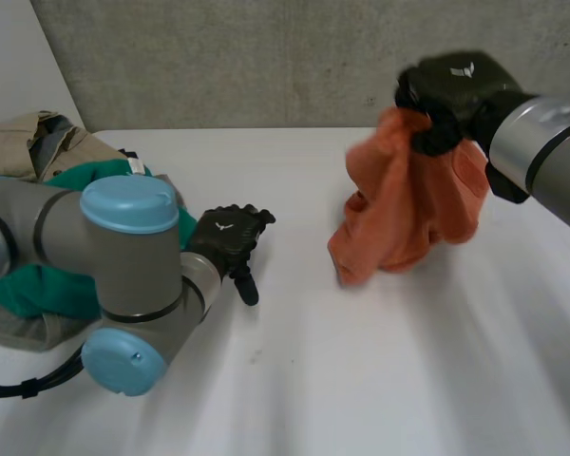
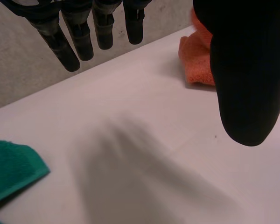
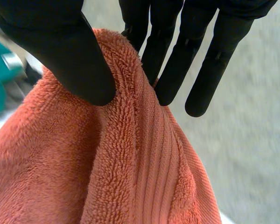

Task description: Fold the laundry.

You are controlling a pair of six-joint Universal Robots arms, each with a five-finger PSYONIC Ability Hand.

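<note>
While the right hand (image 1: 446,95), up at two o'clock over the white table (image 1: 380,380), pinches the top of the orange towel (image 1: 399,214) between thumb and straight fingers (image 3: 170,70), the cloth hangs bunched below it. Towards nine o'clock the left hand (image 1: 230,237) hovers with fingers relaxed, holding nothing, just beside a green towel (image 1: 19,285) heaped with a beige garment (image 1: 28,138) at ten o'clock.
</note>
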